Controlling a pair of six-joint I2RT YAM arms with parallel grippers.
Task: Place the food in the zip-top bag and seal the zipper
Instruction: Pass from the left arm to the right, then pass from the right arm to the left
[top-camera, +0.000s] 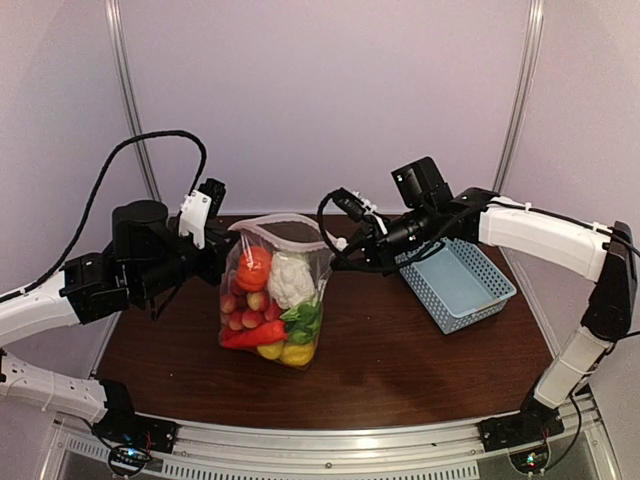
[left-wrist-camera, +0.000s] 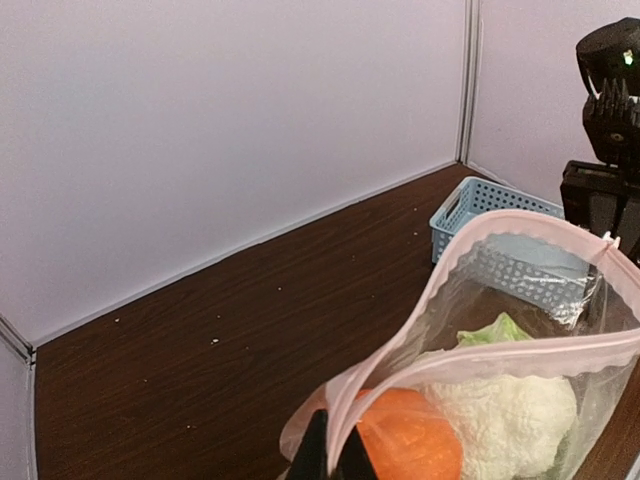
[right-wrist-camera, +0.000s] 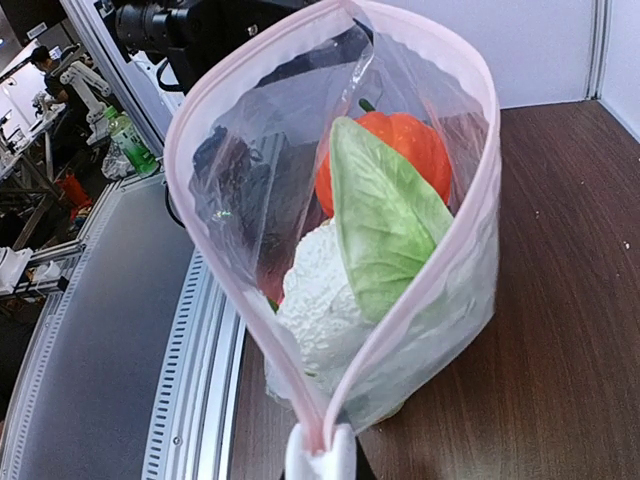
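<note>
Right wrist alone: green leaf (right-wrist-camera: 385, 215) over pumpkin (right-wrist-camera: 410, 140) and pale cabbage (right-wrist-camera: 320, 300) at the mouth.
Top alone: red pepper (top-camera: 252, 335), apples (top-camera: 240, 305), yellow fruit (top-camera: 295, 353) low down.
Zip-top bag (top-camera: 275, 300): upright mid-worktop (top-camera: 420, 370), full, pink zipper (top-camera: 285, 232) gaping.
Left claw (top-camera: 228, 252): clamped on the zipper's left end.
Right claw (top-camera: 342, 243): clamped on its right end.
Room: blue mesh basket (top-camera: 460, 285) rightward; pale walls.

Robot lab: white partition walls (left-wrist-camera: 200, 130)
</note>
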